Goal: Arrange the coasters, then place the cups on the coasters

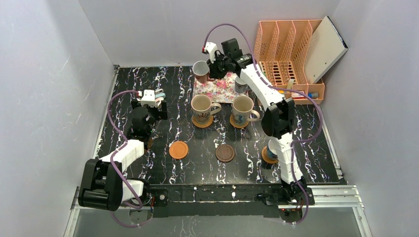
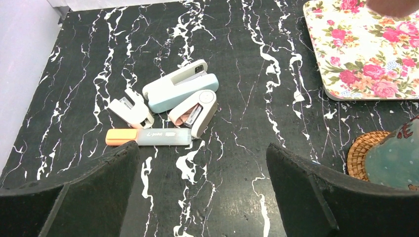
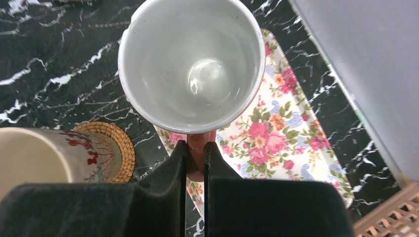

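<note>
My right gripper [image 3: 196,145] is shut on the reddish handle of a reddish-brown cup [image 3: 192,64], which hangs upright over the far left corner of the floral tray [image 3: 296,123]. The same cup [image 1: 200,71] shows at the back of the table. Two cream cups [image 1: 201,106] [image 1: 242,109] stand on woven rattan coasters [image 3: 116,148]. An orange-brown coaster [image 1: 178,150] and a dark brown coaster [image 1: 225,153] lie bare in front. Another orange coaster [image 1: 268,155] is partly hidden by the right arm. A small cup [image 1: 240,85] stands on the tray. My left gripper [image 2: 202,148] is open over bare table.
Three small staplers [image 2: 180,91] and an orange-capped highlighter [image 2: 148,137] lie just beyond my left fingertips. An orange file rack [image 1: 286,49] with a white board [image 1: 323,49] leaning in it stands at the back right. Walls close in the table on three sides.
</note>
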